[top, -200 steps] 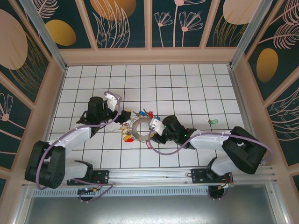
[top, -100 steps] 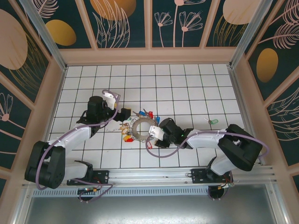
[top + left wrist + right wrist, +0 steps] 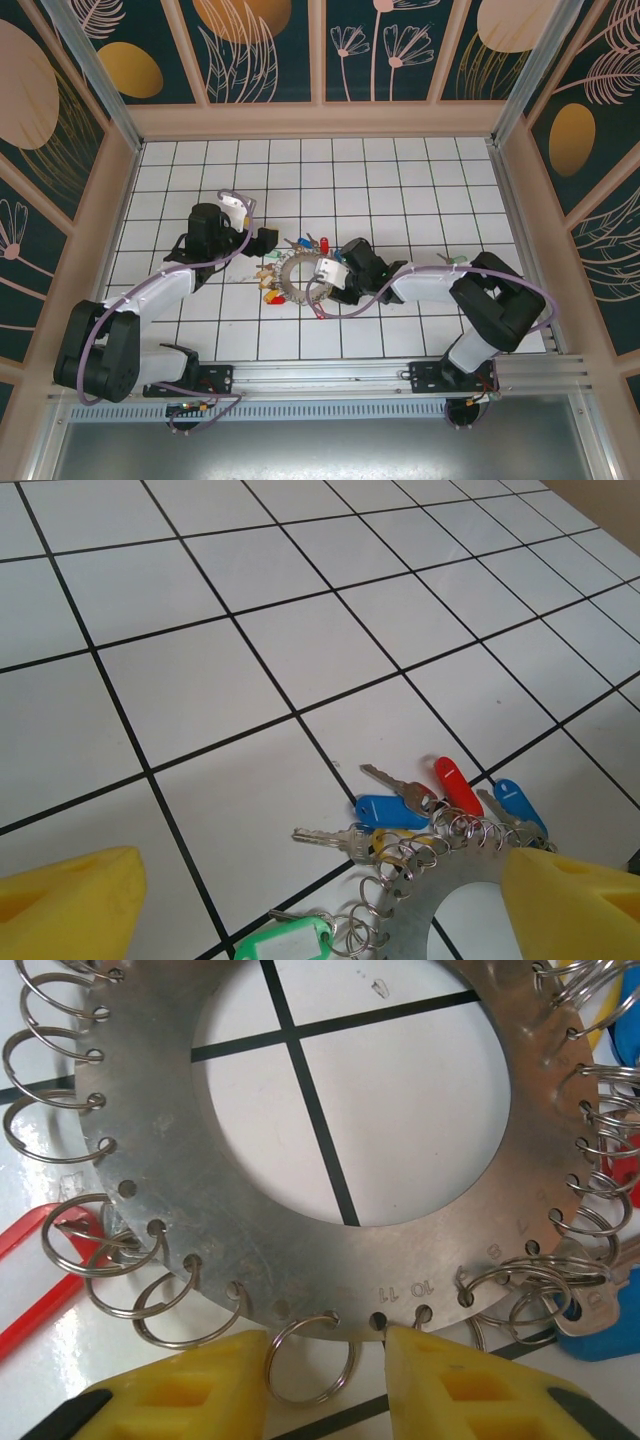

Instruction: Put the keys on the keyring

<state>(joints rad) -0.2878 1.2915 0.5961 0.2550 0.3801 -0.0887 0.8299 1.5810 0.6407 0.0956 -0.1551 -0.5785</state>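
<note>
Keyring [image 3: 297, 277] is lying flat mid-table, tagged keys [image 3: 398, 808] fanning from its far rim | right gripper [image 3: 325, 1345] is holding narrow jaws around an empty split ring [image 3: 352, 1358], possibly pinching it for threading | left gripper [image 3: 320, 880] is hovering wide over the keys | green key [image 3: 457, 261] is lying apart toward the table's right edge

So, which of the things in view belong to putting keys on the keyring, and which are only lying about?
For the job: keyring; keys with coloured tags already hanging on it; empty split rings; one green-tagged key lying apart on the right.
Only lying about: purple cables, just robot wiring; tiled table.
</note>
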